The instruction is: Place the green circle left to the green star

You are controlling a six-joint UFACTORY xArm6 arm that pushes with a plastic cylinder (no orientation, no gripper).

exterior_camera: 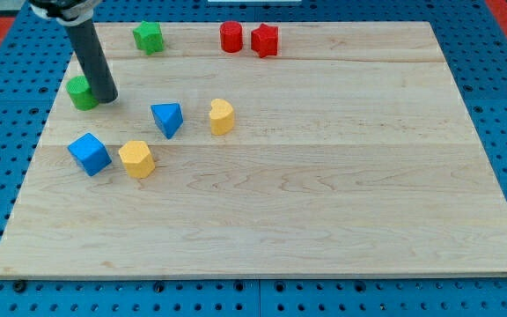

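The green circle (81, 92) lies near the board's left edge, partly hidden by my rod. My tip (106, 99) touches its right side. The green star (148, 37) sits at the view's top, up and to the right of the circle, about a hand's width away.
A red cylinder (231, 37) and a red star-like block (265, 40) sit at the top middle. A blue triangle (167, 119), a yellow heart (222, 116), a blue cube (89, 154) and a yellow hexagon (136, 159) lie below. The wooden board (324, 194) rests on a blue pegboard.
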